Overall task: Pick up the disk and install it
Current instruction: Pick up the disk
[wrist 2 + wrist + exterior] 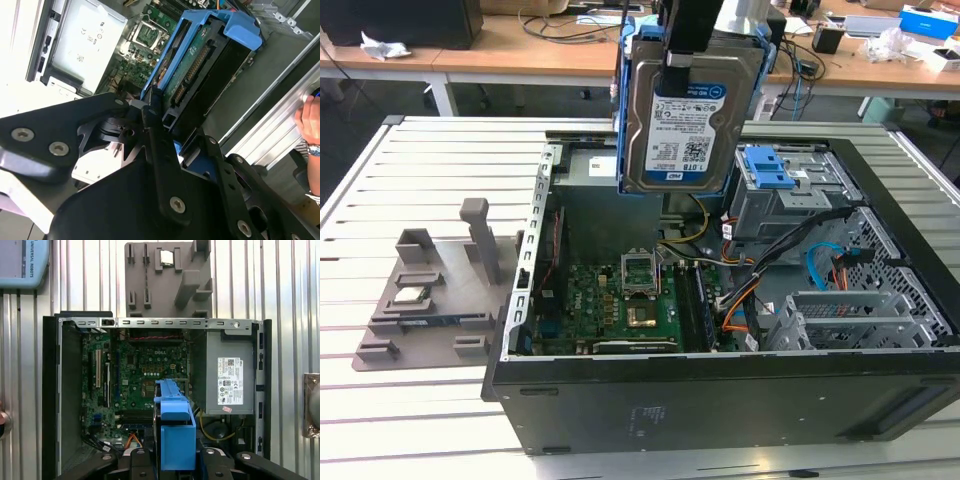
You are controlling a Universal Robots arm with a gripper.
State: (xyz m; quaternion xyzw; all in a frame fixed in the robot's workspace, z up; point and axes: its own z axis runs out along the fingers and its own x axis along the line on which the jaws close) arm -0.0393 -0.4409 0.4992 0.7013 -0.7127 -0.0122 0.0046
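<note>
In the exterior view the gripper (682, 55) is clamped on the top edge of the disk (685, 110). The disk hangs upright directly under it, with the label toward the camera. Below the disk lies the open computer case (720, 400). The drive cage (775, 195) sits lower than the gripper, toward the exterior view's right.

In the second wrist view the gripper (175, 140) presses from both sides on the blue frame (240, 27), and the green underside of the disk with its connector row is visible. A person's hand (309, 120) rests on the table edge, well apart from the tool.

In the first wrist view the disk (175, 432) stands out straight in front of the gripper (175, 462), above the circuit board (145, 365) and beside the power supply (227, 370).

I judge the disk to be stiff and rather heavy for its size, and sensitive to knocks. The metal faces look smooth, and the plastic frame may bend a little. The frame sides are therefore the better place to hold it, away from the bare board and the connector.
</note>
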